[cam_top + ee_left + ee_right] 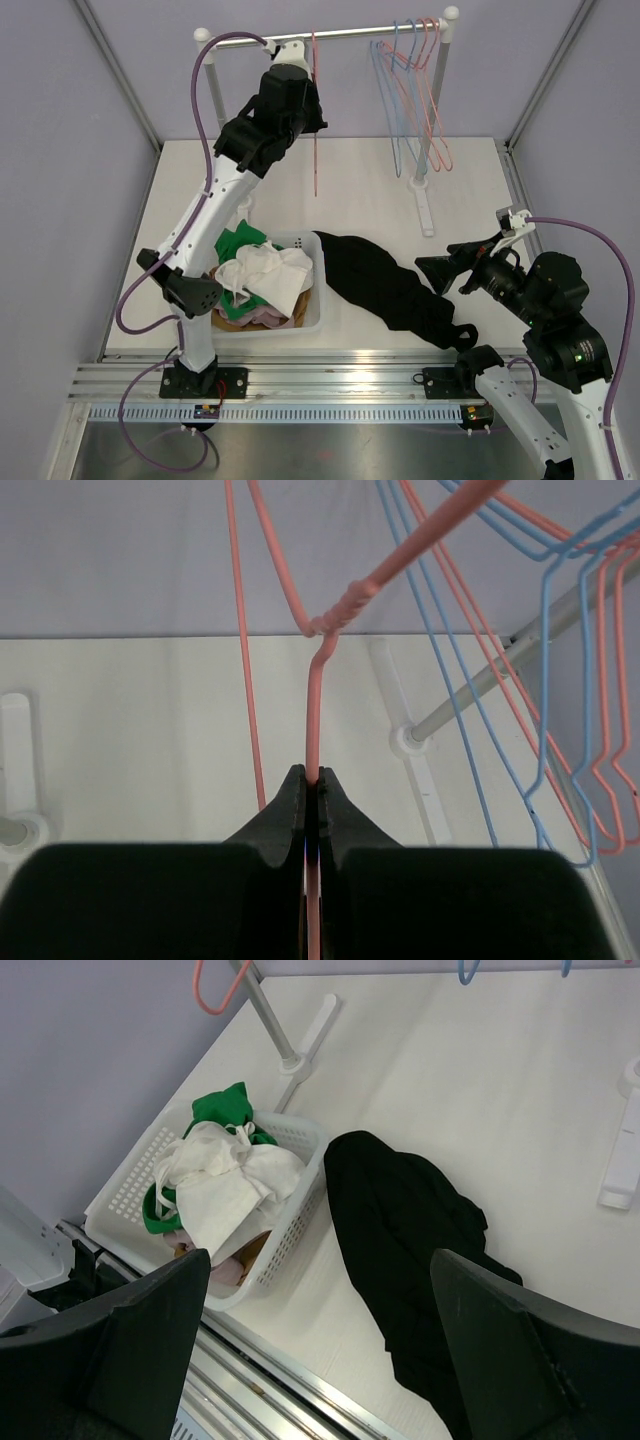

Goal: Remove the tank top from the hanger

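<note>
The black tank top lies crumpled on the table, right of the basket; it also shows in the right wrist view. The bare pink hanger hangs near the rail's middle. My left gripper is raised to the rail and shut on the pink hanger's wire, which runs between the fingertips. My right gripper is open and empty, held above the tank top's right end, as the right wrist view shows.
A white basket of white, green and pink clothes sits at front left. Several blue and pink hangers hang on the right of the white rail. The rack's foot stands at the back right.
</note>
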